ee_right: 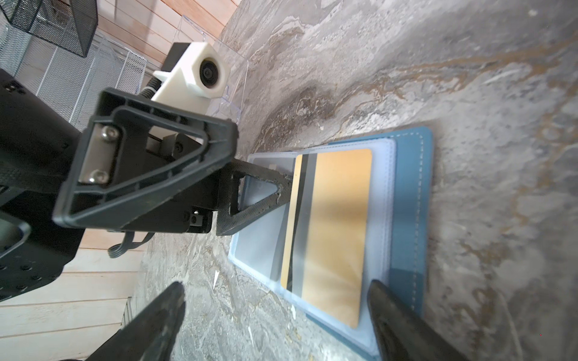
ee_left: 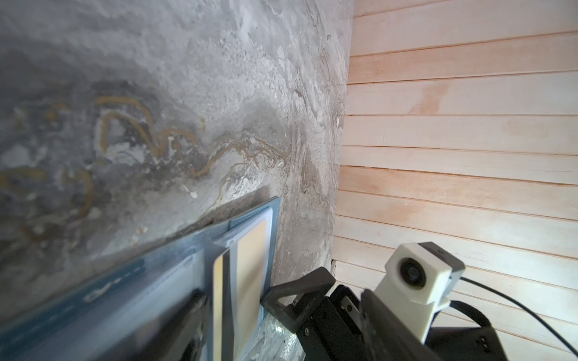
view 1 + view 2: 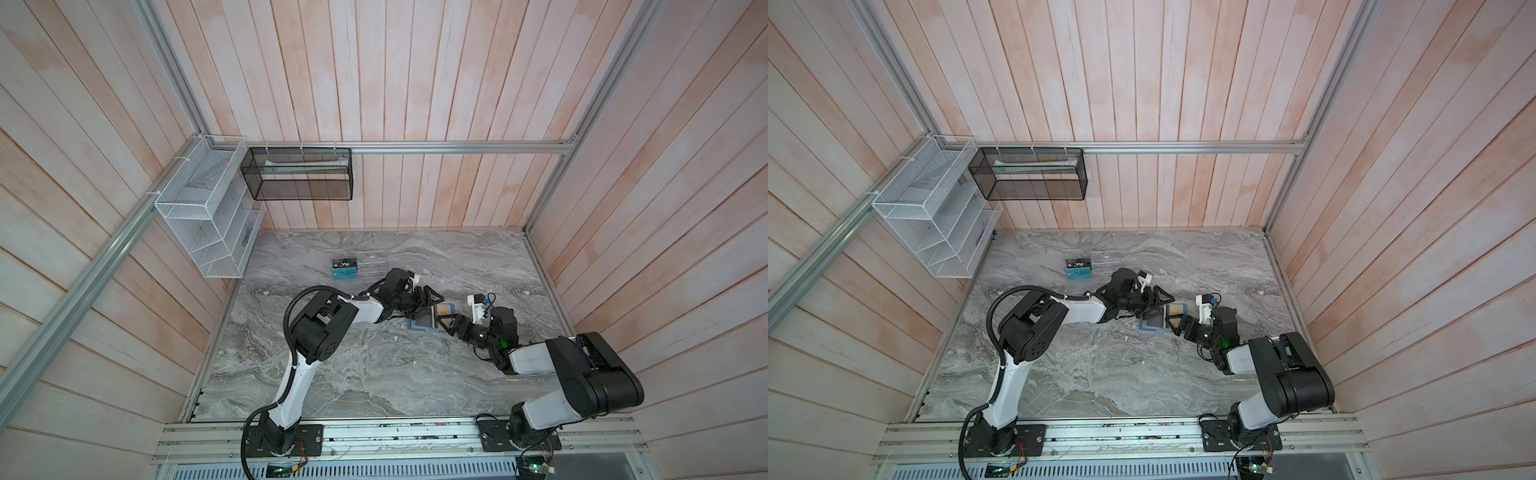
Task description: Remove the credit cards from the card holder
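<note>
Card holder (image 1: 416,200): slate-blue, lay open and flat, clear sleeves upward.
Gold card (image 1: 337,231): sat inside it, magnetic stripe up.
Teal card (image 3: 345,273): lay well apart, lettered "VIP".

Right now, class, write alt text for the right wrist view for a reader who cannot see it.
A gold card lies in an open blue card holder on a marble table. The left tool, jaws apart, has one fingertip at the card's striped edge; the right tool stands open before it.

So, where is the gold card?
In both top views the gold card lies centre-right, in the open card holder, between the left gripper and the right gripper.
</note>
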`<act>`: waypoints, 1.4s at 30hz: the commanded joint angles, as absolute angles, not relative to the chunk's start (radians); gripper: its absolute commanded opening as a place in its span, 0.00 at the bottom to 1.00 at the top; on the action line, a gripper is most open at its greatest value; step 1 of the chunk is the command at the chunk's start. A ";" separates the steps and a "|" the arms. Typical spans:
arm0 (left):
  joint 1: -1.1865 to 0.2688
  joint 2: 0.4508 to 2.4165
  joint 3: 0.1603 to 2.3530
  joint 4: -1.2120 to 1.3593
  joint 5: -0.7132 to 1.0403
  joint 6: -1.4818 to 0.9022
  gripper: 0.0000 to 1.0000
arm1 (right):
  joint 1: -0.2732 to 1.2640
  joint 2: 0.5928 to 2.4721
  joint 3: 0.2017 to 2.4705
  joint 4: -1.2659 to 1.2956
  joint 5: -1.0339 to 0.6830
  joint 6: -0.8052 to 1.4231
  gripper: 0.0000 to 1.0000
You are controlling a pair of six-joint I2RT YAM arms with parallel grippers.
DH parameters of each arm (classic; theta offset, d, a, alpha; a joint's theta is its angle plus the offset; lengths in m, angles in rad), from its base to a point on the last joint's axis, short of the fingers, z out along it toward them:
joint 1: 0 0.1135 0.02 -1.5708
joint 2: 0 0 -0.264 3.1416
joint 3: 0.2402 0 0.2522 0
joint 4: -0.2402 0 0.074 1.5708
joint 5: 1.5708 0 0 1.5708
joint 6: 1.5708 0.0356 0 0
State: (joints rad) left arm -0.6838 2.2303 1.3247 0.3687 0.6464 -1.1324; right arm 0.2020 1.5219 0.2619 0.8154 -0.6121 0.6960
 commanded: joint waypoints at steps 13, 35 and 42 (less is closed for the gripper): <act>-0.692 2.309 1.209 0.281 0.604 -1.127 0.54 | 0.198 1.553 0.256 0.756 -0.620 0.729 0.93; -0.706 2.317 1.194 0.337 0.605 -1.117 0.12 | 0.197 1.568 0.262 0.767 -0.624 0.733 0.93; -0.709 2.312 1.194 0.348 0.605 -1.111 0.00 | 0.198 1.576 0.264 0.770 -0.627 0.733 0.93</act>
State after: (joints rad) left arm -0.6945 2.2528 1.2366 0.4637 0.6464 -1.1362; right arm 0.1989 1.5421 0.2646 0.8421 -0.6258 0.7155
